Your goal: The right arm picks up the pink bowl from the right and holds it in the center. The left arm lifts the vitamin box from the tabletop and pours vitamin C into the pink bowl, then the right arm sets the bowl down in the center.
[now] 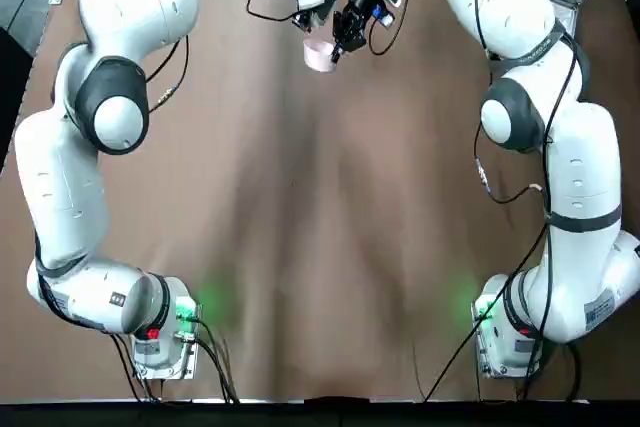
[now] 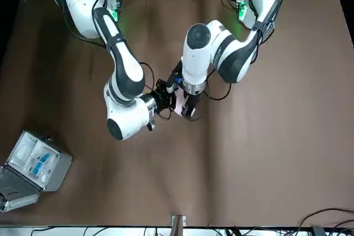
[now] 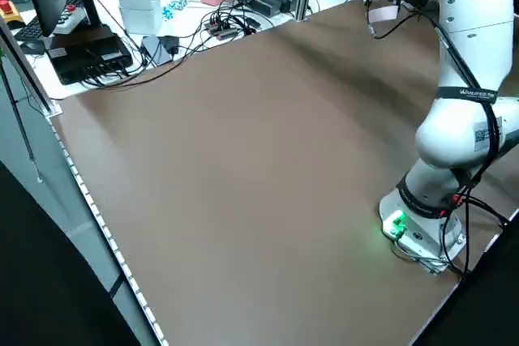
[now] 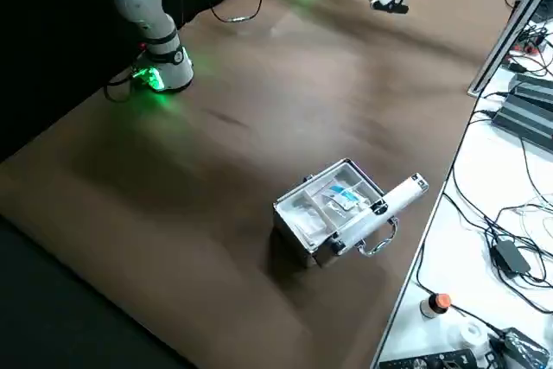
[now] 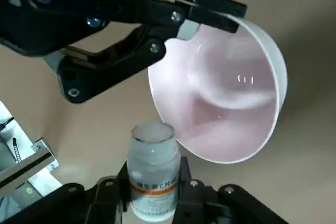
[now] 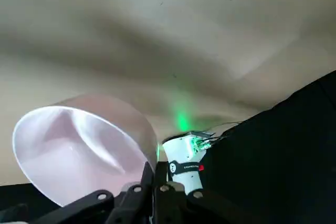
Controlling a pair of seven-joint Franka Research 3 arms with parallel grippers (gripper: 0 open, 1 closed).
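Left claw [image 5: 154, 182] clamps vitamin jar [image 5: 153, 166] beside pink bowl [image 5: 226, 93] — its rim pinched by right claw [image 6: 153, 171] — above the tabletop [image 1: 300, 197].

Both arms reach in; left hand [image 5: 153, 192] clamped, right hand [image 6: 152, 190] pinched, the two close together above the counter [image 1: 300, 217].

The fingers [image 6: 146, 179] grip 1 pink bowl [image 6: 81, 148], its pale inside showing.
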